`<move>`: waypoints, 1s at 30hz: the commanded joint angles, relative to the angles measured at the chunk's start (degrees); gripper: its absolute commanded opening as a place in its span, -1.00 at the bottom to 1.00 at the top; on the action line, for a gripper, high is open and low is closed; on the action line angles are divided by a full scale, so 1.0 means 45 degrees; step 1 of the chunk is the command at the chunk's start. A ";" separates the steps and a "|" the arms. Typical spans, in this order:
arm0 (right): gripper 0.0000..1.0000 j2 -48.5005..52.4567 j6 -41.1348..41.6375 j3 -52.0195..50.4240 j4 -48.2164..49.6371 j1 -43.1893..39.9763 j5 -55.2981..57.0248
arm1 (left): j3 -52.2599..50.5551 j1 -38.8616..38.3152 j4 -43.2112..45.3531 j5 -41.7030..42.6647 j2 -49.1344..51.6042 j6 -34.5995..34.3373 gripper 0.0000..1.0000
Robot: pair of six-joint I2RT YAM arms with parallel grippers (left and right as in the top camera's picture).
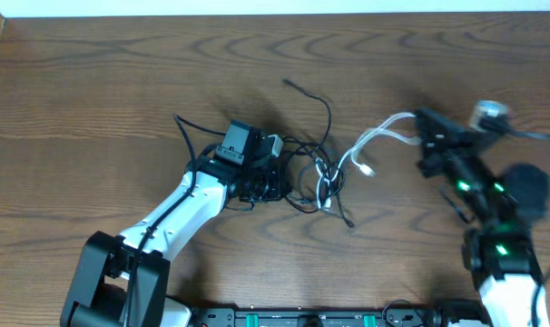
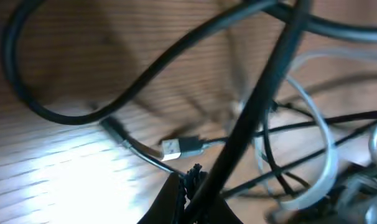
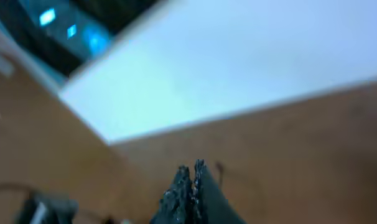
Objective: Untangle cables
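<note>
A tangle of thin black cables (image 1: 304, 173) lies mid-table. A white cable (image 1: 384, 127) runs out of it to the right, with a small white plug (image 1: 368, 169) lying loose. My left gripper (image 1: 273, 184) is down in the tangle's left side. In the left wrist view its jaws (image 2: 190, 171) are shut, with a black cable (image 2: 263, 93) rising from them; a silver USB plug (image 2: 178, 147) and the white cable (image 2: 322, 140) lie ahead. My right gripper (image 1: 427, 136) is raised at the white cable's right end. Its jaws (image 3: 191, 168) are shut, and the cable itself is hidden in the right wrist view.
One black cable end (image 1: 289, 84) reaches toward the back of the wooden table (image 1: 121, 82). Another black end (image 1: 348, 222) points to the front. A white wall (image 3: 238, 62) lies past the table's far edge. The right arm's own thick cord (image 1: 534, 134) trails right.
</note>
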 commanded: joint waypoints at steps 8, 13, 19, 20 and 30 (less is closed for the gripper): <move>-0.98 -0.2943 0.0699 0.0311 0.0005 -0.3293 0.0889 | -0.0316 -0.0029 -0.0058 -0.2501 -0.0160 -0.0763 -0.85; -0.84 -0.3007 0.1875 0.0311 -0.0670 -0.4007 0.0500 | -0.0316 -0.0029 0.0044 -0.2773 -0.0160 -0.1666 -0.84; -0.58 -0.2861 0.1875 0.0311 -0.3424 -0.3983 -0.0860 | -0.0316 -0.0029 0.0729 -0.2769 -0.0160 -0.4357 0.04; -0.52 -0.2837 0.1875 0.0311 -0.3973 -0.3978 -0.1117 | -0.0316 -0.0029 0.0821 -0.2764 -0.0160 -0.4775 0.57; -0.27 -0.2701 0.0831 0.0306 -0.8514 -0.3978 -0.1919 | -0.0316 -0.0029 0.3667 -0.0117 -0.0160 -0.4993 0.88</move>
